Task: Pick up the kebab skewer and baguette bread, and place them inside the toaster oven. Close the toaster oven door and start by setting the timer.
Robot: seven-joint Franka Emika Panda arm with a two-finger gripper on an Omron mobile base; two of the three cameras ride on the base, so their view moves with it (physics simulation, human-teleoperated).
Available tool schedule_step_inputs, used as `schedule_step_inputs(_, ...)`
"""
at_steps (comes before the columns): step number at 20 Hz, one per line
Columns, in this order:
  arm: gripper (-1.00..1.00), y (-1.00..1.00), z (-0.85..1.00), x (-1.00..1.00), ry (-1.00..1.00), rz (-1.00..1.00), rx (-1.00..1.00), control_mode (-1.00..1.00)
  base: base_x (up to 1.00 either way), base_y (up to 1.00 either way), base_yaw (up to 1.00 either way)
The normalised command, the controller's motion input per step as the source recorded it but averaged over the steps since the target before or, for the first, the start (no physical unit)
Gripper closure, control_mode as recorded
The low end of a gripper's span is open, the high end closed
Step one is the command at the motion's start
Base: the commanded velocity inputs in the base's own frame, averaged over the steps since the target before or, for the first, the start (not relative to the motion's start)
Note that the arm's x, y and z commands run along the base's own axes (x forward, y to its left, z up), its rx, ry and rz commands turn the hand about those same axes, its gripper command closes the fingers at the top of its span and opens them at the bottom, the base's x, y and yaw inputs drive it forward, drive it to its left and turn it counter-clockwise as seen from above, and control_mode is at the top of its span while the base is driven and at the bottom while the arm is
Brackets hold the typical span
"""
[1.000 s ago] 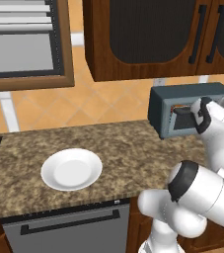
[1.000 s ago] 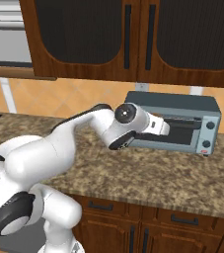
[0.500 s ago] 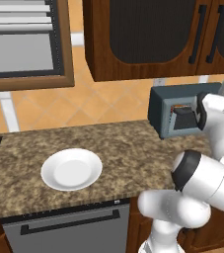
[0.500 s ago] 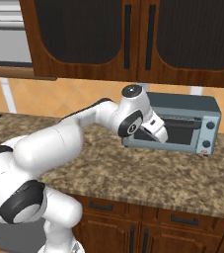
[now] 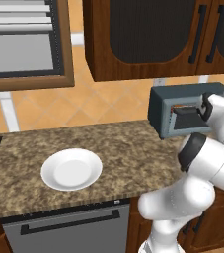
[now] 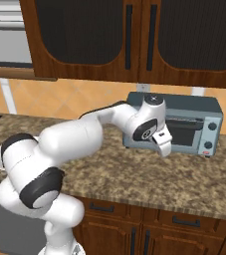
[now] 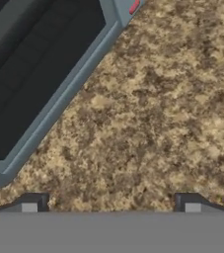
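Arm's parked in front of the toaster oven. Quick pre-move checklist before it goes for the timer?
1. Gripper open and holding nothing: ok, fingers spread over bare counter.
2. Toaster oven door closed: looks shut in the right base view, ok.
3. Food inside the toaster oven: cannot tell, dark glass hides it.
4. Plate cleared: ok, nothing on it.
5. Timer knobs reachable: ok, uncovered on the right of the front, with the gripper hanging low at the door's lower left.

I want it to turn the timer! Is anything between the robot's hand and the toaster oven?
No, nothing visible is in the way. The gripper hangs with open jaws just in front of the toaster oven, above the speckled countertop.
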Motion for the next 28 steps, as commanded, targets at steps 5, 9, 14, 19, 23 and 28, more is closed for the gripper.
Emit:
schedule_step_inputs(5,-1.00,0.00,-0.39,0.40,0.00,-0.08,0.04,-1.00,0.00,0.00,0.00)
schedule_step_inputs(9,-1.00,0.00,-0.30,0.54,0.00,-0.08,0.00,-1.00,0.00,0.00,0.00)
schedule_step_inputs(14,-1.00,0.00,-0.11,0.55,0.00,-0.08,0.00,-1.00,0.00,0.00,0.00)
schedule_step_inputs(19,-1.00,0.00,-0.01,0.49,0.00,-0.10,0.00,-1.00,0.00,0.00,0.00)
schedule_step_inputs(23,-1.00,0.00,-0.11,0.35,0.00,-0.10,0.00,-1.00,0.00,0.00,0.00)
schedule_step_inputs(28,-1.00,-0.07,-0.06,-0.12,-0.01,-0.07,0.00,-1.00,0.00,0.00,0.00)
